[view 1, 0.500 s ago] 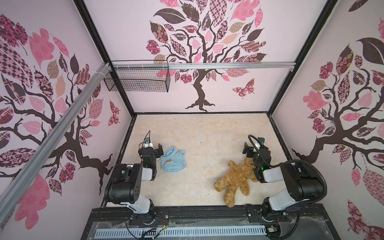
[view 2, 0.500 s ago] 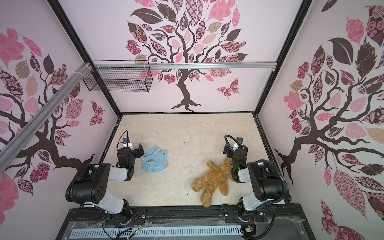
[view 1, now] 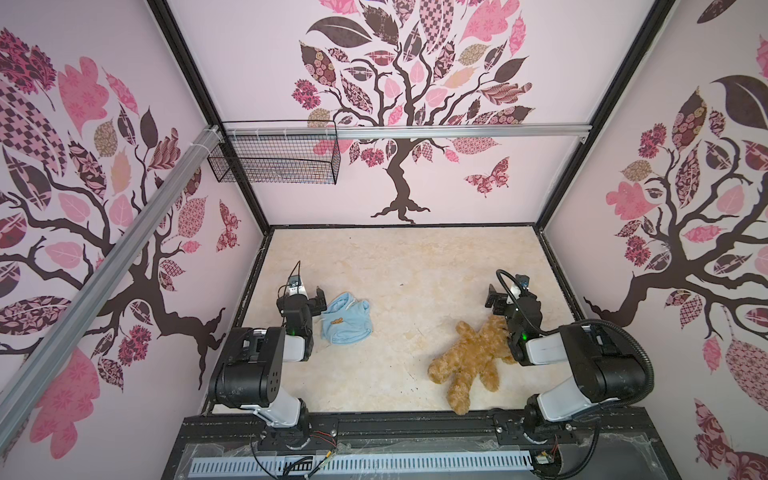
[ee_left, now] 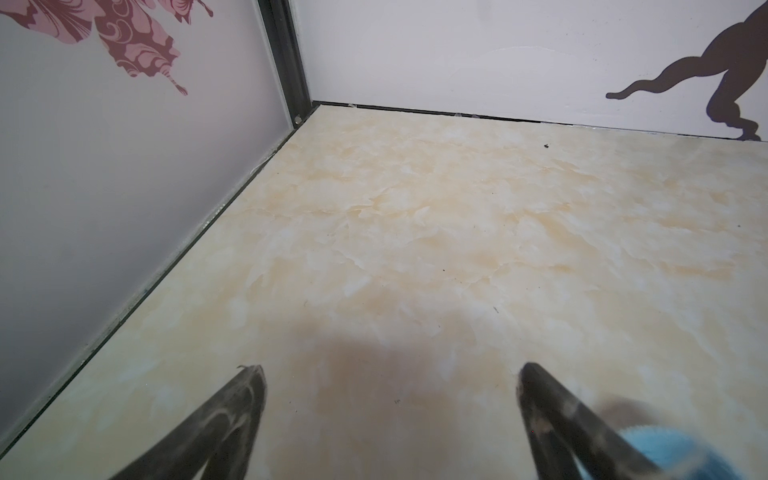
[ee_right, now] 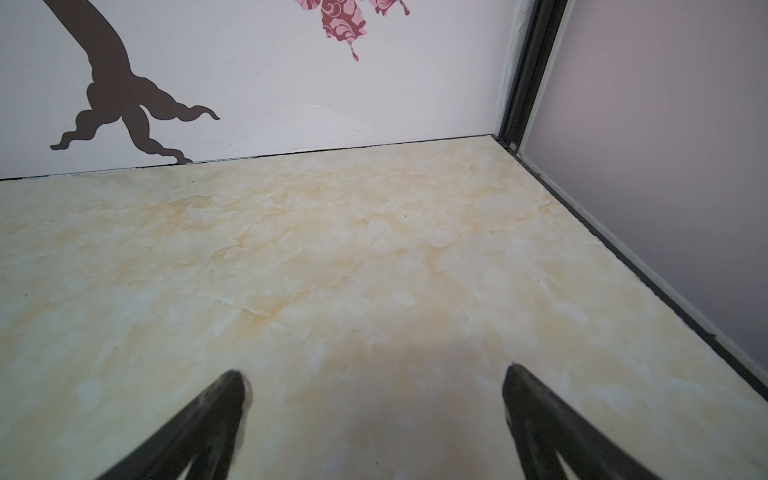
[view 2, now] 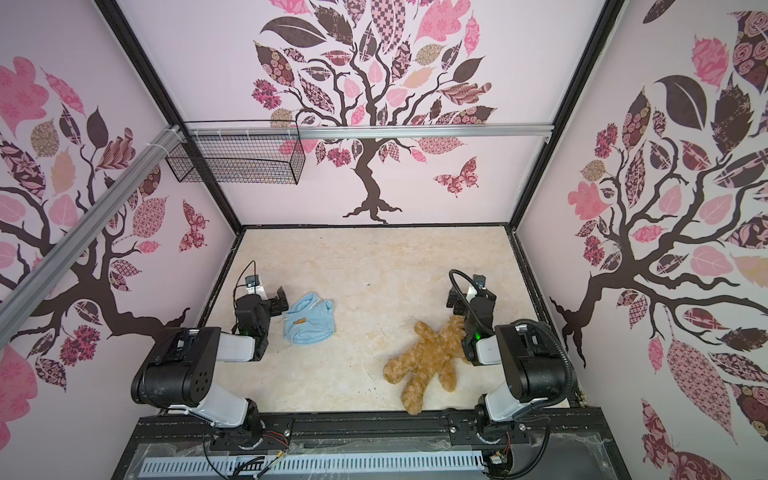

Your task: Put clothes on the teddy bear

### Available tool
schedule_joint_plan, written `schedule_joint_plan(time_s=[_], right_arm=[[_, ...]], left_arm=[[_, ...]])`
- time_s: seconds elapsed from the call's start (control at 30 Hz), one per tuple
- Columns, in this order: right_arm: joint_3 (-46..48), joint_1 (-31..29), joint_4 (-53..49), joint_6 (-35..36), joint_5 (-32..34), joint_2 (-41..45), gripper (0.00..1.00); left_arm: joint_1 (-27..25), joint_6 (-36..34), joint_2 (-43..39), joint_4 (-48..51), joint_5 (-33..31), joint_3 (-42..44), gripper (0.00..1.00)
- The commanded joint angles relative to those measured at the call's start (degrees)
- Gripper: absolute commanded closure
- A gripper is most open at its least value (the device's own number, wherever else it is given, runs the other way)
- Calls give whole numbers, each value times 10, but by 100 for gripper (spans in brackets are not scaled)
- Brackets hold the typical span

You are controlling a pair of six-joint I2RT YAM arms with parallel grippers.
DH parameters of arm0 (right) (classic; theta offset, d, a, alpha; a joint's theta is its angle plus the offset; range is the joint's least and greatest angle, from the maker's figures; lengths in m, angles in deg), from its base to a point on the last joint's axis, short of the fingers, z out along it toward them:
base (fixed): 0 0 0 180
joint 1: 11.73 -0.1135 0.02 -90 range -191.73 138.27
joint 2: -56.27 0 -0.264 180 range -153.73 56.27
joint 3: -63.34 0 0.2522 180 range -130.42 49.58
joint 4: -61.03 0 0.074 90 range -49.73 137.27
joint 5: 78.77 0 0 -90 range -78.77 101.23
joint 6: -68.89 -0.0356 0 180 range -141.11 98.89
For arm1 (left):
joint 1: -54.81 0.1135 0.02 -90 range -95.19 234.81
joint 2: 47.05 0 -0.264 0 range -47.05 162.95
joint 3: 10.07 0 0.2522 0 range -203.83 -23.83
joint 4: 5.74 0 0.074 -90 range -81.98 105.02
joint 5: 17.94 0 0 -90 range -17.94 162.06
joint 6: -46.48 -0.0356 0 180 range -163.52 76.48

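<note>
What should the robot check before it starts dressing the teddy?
1. Left tool open, holding nothing: ok.
2. Right tool open, holding nothing: ok.
3. Shirt lying loose on the floor, right beside the left tool: ok.
4. Bear fully in sight: not ok, the right arm covers part of it.
5. Which way the shirt's openings face: cannot tell, it is crumpled.
6. Bear and shirt close together: not ok, they lie apart on opposite sides.
</note>
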Motion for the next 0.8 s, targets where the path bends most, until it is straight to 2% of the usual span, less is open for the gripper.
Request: schedule_joint_plan(time_s=[0.0,0.47,0.6,0.67,0.77], right_arm=[[-10,1,5,-8,-3,-4,0],[-9,1,6,-7,-3,-3,0],[10,-2,41,-6,5,15,0],[5,-4,-10,-14,32,60,0],[-31,-4,-180,-80,108,156,0]], left_arm=[[-1,3,-8,-1,-1,-12,3],[4,6,-9,-3,8,-10,3],[4,9,-16,-17,-4,-5,3],[4,22,-44,3,-32,-4,3],[7,58,-123,165,-69,-41,3]])
